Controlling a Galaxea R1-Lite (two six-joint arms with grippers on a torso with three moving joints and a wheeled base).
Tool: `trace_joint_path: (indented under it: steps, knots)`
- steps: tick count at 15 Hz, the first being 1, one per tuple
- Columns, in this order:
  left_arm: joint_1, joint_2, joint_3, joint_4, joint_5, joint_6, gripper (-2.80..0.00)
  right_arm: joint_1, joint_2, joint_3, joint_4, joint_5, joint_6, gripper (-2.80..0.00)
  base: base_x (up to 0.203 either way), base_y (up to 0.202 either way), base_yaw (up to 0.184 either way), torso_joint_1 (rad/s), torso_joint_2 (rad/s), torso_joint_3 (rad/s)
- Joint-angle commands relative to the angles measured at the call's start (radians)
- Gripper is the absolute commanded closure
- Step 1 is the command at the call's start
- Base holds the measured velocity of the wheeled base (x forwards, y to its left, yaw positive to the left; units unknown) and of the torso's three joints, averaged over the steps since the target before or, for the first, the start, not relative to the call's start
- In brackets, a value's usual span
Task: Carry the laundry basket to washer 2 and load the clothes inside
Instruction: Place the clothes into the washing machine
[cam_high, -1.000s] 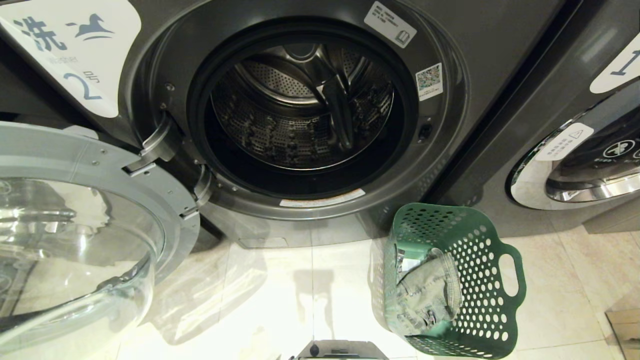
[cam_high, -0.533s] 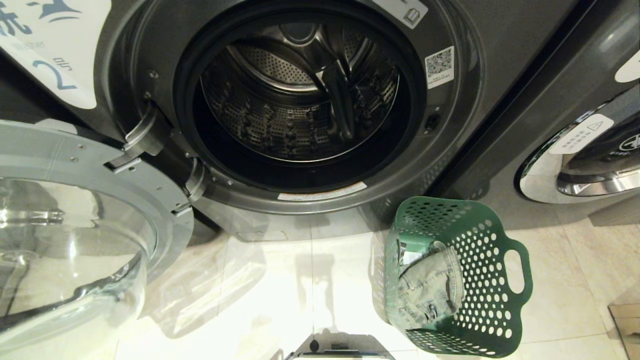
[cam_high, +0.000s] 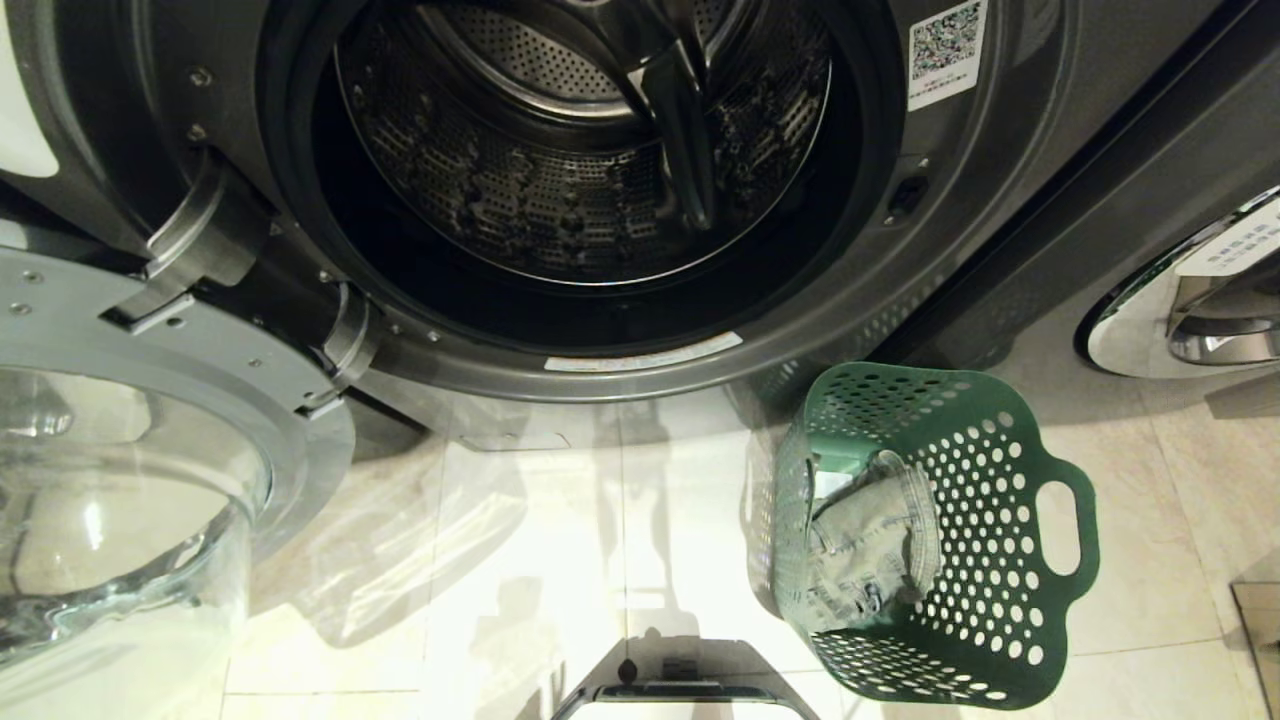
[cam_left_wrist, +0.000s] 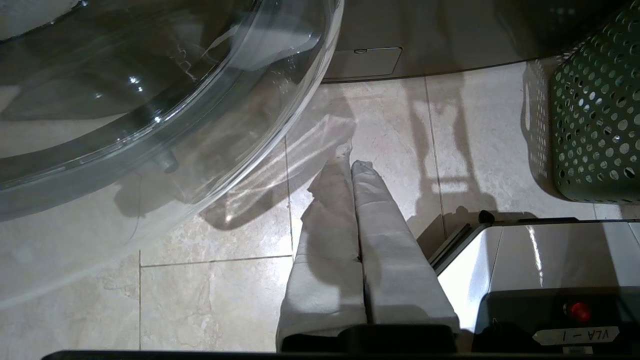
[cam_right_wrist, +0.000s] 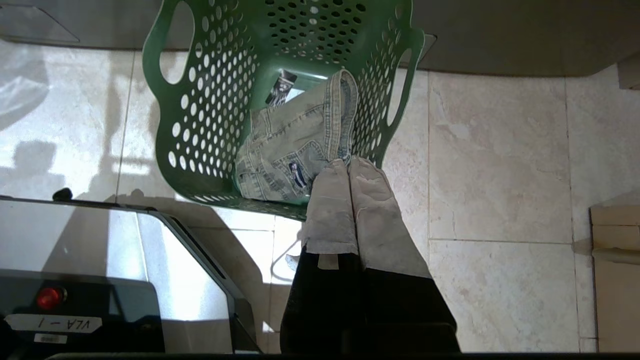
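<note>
Head view: the washer (cam_high: 1000, 130) stands with its door (cam_high: 150, 400) swung open to the left and its drum (cam_high: 580, 150) bare of clothes. The green laundry basket (cam_high: 990, 560) sits on the floor (cam_high: 500, 560) just before the washer's lower right front, a handle facing right. Folded jeans (cam_high: 870, 550) lie inside it, against its left wall. A second machine (cam_high: 1180, 320) stands at the right edge. Neither arm shows here.

Left wrist view: the left tool (cam_left_wrist: 352, 165) hangs clenched and empty above the floor tiles, with the glass bowl of the door close on one side and the robot's base (cam_left_wrist: 525, 260) on the other.

Right wrist view: the right tool (cam_right_wrist: 347, 165) is also clenched on nothing, poised over the near rim of the basket beside the jeans (cam_right_wrist: 295, 145).

The carrying looks finished; loading is the step in hand. To do it well, the right tool should spread first, drop inside the rim, and pinch the jeans at the thick waistband so the whole garment lifts.

Open floor lies between basket and door. The basket's near rim, the drum's lip and the door's edge are the places to clear.
</note>
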Motion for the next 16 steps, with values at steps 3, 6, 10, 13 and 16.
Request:
trace_joint_path:
  steps: [3,6,10,13,16]
  knots:
    - [-0.001,0.000,0.002,0.000,0.001,-0.001,0.00,0.000,-0.001,-0.001,0.001,0.001,-0.001,0.00,0.000,0.000,0.000,0.002,0.00,-0.201]
    - [0.000,0.000,0.002,0.001,0.001,-0.001,0.00,0.000,-0.001,0.000,0.001,0.001,-0.001,0.00,0.000,0.000,0.000,0.004,0.00,-0.205]
    - [0.000,0.000,0.002,0.000,0.007,-0.039,0.00,0.000,-0.001,0.000,0.001,0.001,-0.001,0.00,0.000,0.000,0.000,0.002,0.00,-0.062]
    - [-0.001,0.000,0.002,0.000,0.007,-0.040,0.00,0.000,-0.001,-0.001,0.001,0.001,-0.001,0.00,0.000,0.000,0.000,0.002,0.00,-0.012]
    - [-0.001,-0.001,0.002,0.000,0.007,-0.040,0.00,0.000,-0.001,-0.001,0.001,0.001,-0.001,0.00,0.000,0.000,0.000,0.000,0.00,0.000]
